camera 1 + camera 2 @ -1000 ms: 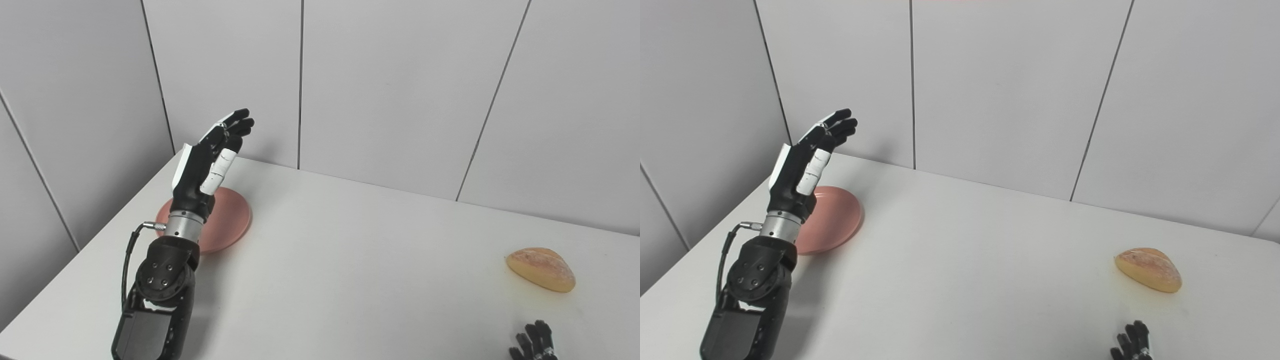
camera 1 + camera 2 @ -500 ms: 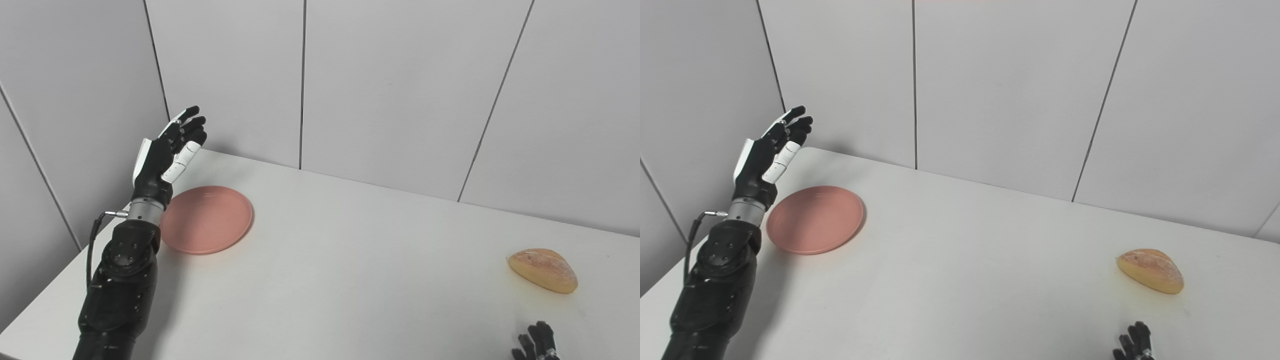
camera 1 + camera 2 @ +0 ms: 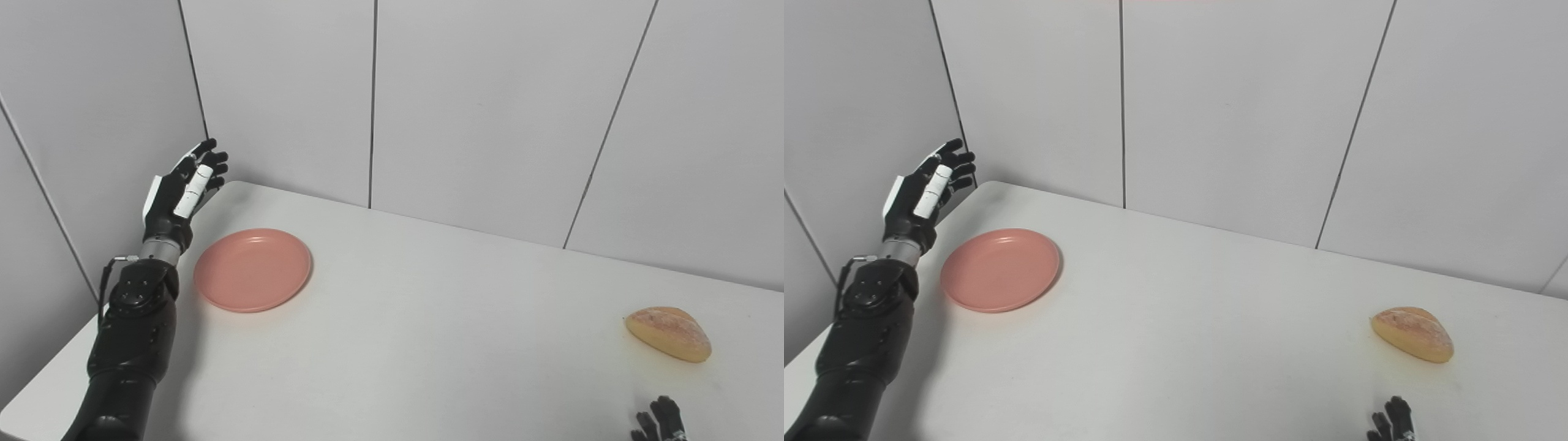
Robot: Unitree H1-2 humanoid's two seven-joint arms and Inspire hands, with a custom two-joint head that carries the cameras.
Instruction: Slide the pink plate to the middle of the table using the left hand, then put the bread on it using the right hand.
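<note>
The pink plate (image 3: 253, 269) lies flat on the white table (image 3: 429, 331) near its far left corner. My left hand (image 3: 180, 193) is raised above the table's left edge, just left of and behind the plate, open with fingers apart and holding nothing. The bread (image 3: 668, 333), a golden roll, lies at the right side of the table. Only the fingertips of my right hand (image 3: 659, 421) show at the bottom edge, in front of the bread and apart from it.
Grey wall panels (image 3: 471, 110) stand close behind the table and along its left side. The table's left edge (image 3: 55, 367) runs beside my left forearm.
My left hand has swung left, off from above the plate to beside its left rim, uncovering the whole plate. The plate, the bread and the right hand have stayed put.
</note>
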